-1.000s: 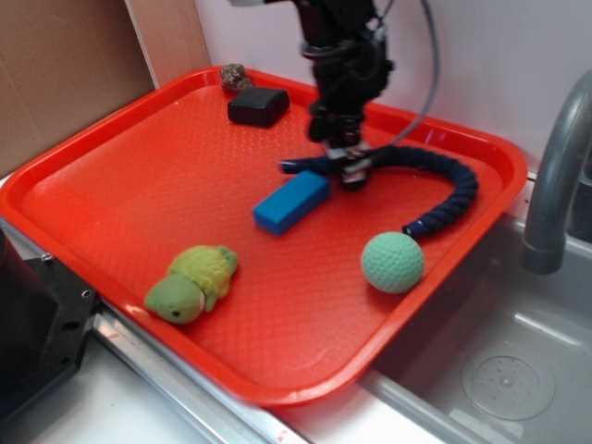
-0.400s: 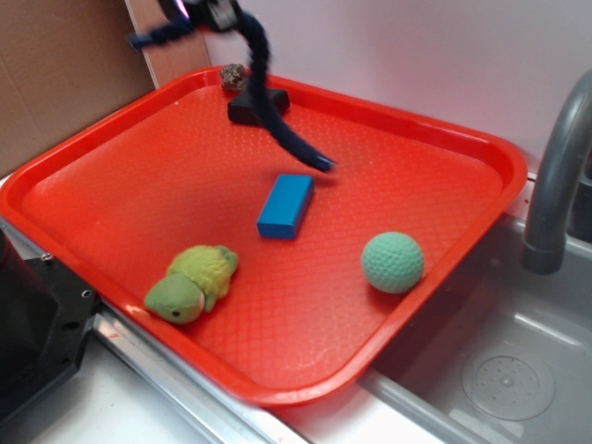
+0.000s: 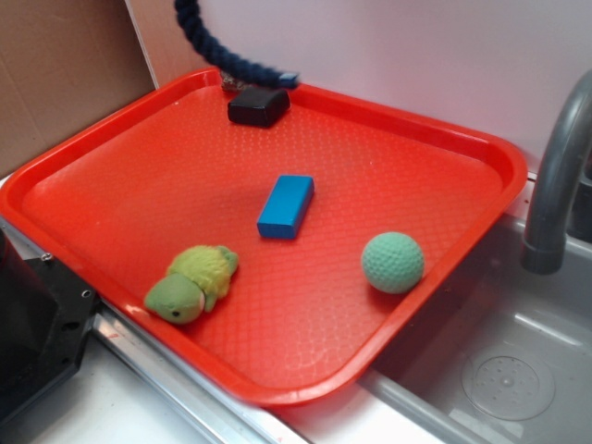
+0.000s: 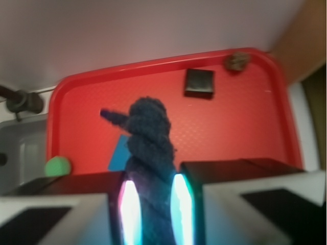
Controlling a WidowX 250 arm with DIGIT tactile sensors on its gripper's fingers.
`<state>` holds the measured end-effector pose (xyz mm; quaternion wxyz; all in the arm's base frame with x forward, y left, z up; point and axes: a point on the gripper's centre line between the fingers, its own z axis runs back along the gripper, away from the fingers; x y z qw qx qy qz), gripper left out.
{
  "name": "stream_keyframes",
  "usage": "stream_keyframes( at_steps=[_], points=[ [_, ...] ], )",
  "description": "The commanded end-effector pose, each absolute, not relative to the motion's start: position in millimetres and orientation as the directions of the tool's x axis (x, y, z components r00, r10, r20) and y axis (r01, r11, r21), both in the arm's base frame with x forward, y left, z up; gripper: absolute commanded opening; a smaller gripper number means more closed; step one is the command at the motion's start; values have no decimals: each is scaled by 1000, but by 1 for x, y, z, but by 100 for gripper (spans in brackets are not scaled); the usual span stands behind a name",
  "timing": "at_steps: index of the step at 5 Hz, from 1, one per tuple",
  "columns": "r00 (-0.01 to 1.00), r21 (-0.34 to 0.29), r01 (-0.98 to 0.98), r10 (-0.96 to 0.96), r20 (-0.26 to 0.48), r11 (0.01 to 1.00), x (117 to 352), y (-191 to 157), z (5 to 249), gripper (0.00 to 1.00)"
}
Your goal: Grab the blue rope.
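My gripper (image 4: 152, 204) clenches the blue rope (image 4: 149, 153), which dangles high above the far left corner of the red tray (image 3: 444, 139).

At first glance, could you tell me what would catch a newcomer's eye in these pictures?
The dark blue rope dangles in the air above the far corner of the red tray, its upper part running out of the top of the exterior view. In the wrist view, the gripper is clamped on the rope between glowing pads. On the tray sit a blue block, a green ball and a green plush toy.
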<state>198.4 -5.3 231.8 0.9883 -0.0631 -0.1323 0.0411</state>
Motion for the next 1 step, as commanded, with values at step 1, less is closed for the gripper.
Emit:
stream_keyframes(
  at_steps=[1],
  points=[
    [964,-44,-118,125,234,992,201,-20,221,0]
  ],
)
